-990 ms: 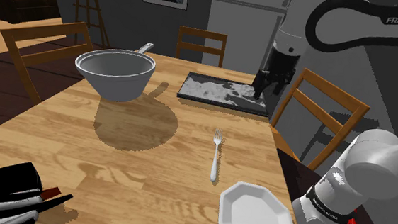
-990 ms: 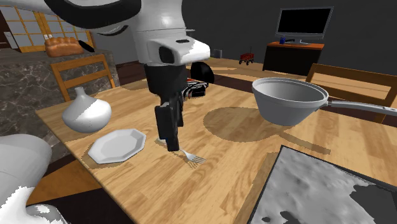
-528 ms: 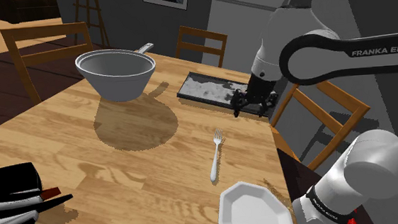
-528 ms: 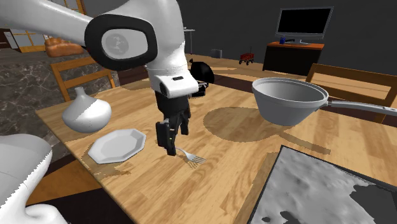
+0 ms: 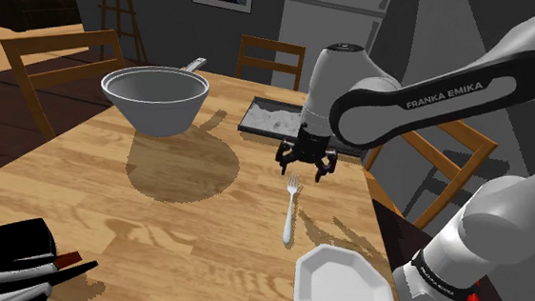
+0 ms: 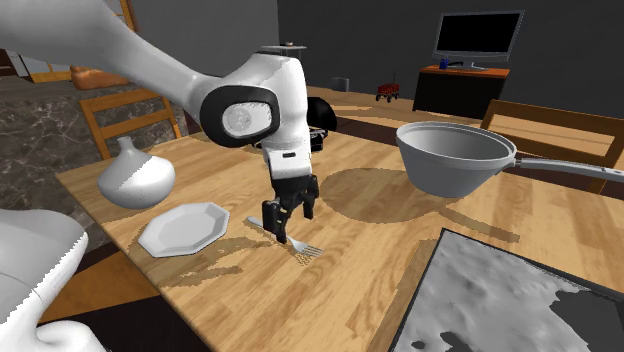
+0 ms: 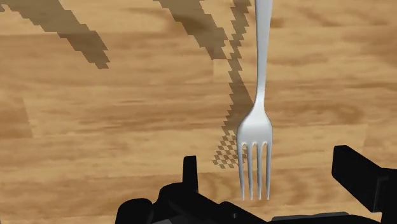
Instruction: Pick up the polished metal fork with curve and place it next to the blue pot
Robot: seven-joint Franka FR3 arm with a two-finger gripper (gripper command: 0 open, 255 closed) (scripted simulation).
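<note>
Gripper (image 5: 305,168) held low over wooden table (image 5: 118,230), fingers (image 7: 359,178) spread apart, nothing clasped. Silver fork (image 5: 289,210) laid flat on table, tines framed between spread fingers in wrist view, untouched. Handle pointed toward white octagonal plate (image 5: 340,281). Grey pot (image 5: 156,99) set well apart from fork, near dark tray (image 5: 275,121).

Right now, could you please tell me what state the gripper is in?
Black two-finger gripper: open, holding nothing; the curved silvery metal fork lies untouched on the wooden table below it.
</note>
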